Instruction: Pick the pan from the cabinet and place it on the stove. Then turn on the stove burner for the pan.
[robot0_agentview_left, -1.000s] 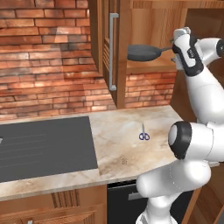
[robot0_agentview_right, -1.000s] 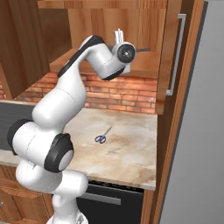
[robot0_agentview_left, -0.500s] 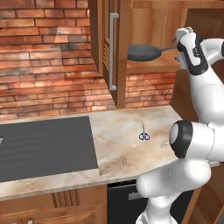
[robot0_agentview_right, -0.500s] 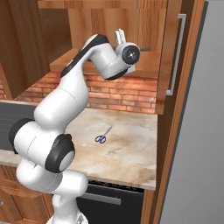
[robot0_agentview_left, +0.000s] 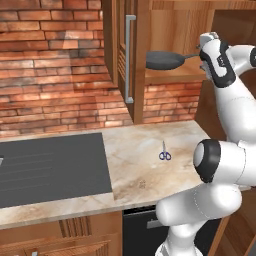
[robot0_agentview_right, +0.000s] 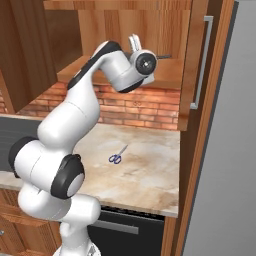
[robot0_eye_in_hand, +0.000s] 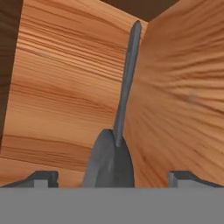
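The dark grey pan (robot0_agentview_left: 164, 60) lies on the shelf of the open reddish-brown cabinet (robot0_agentview_left: 175, 76), its long handle pointing right. My gripper (robot0_agentview_left: 202, 53) is at that handle, inside the cabinet. In the hand view the gripper (robot0_eye_in_hand: 113, 178) is open, its two fingertips (robot0_eye_in_hand: 42, 177) standing wide on either side of the pan (robot0_eye_in_hand: 109, 162), whose handle runs away up the picture. Nothing is gripped. The handle's tip (robot0_agentview_right: 163, 56) pokes out past the hand. The black stove (robot0_agentview_left: 50, 167) lies flat in the counter at the left.
Small blue scissors (robot0_agentview_left: 164, 155) lie on the marble counter (robot0_agentview_left: 140, 180). The open cabinet door with a grey bar handle (robot0_agentview_left: 130, 57) hangs left of the pan. Another door (robot0_agentview_right: 200, 62) and a tall grey panel (robot0_agentview_right: 225, 160) stand at the right.
The hand has shifted slightly downward and rolled a little at the pan's handle. The jaws have stayed open and the pan has not moved.
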